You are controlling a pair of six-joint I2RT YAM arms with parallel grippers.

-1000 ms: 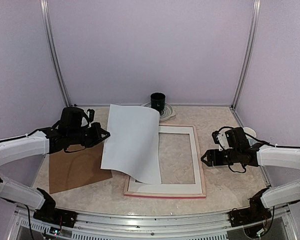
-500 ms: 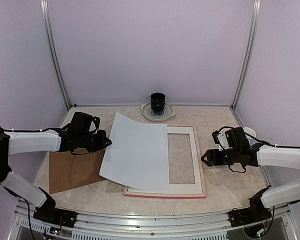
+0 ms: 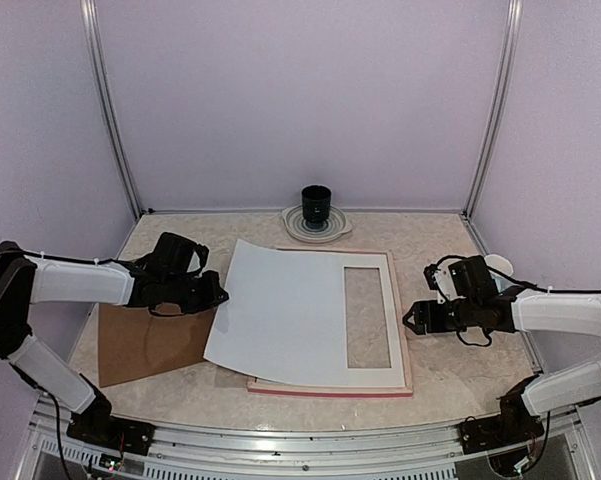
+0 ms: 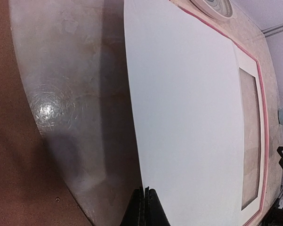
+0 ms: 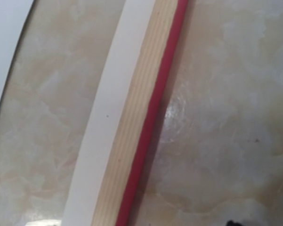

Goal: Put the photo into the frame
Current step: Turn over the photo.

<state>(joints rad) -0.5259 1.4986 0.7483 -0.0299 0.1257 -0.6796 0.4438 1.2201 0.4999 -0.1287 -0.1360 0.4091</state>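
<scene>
The frame [image 3: 406,345] lies back up on the table, pale wood with a pink edge. The white mat board [image 3: 365,376] lies in it. My left gripper [image 3: 216,293] is shut on the left edge of the photo [image 3: 280,315]. Only the photo's plain white back shows. The sheet slopes down to the right over the left part of the frame and covers much of the mat's cut-out. In the left wrist view my closed fingertips [image 4: 146,194] pinch the photo [image 4: 188,108] at its edge. My right gripper [image 3: 412,318] is open and empty, just right of the frame's rim [image 5: 141,117].
The brown backing board [image 3: 145,345] lies flat at the left, below my left arm. A dark cup [image 3: 316,202] stands on a round plate [image 3: 332,230] at the back. A small white object [image 3: 500,264] sits at the right wall.
My left gripper has moved down and to the right with the photo. The sheet, curled upright before, now lies nearly flat and covers more of the frame. The right arm has not moved.
</scene>
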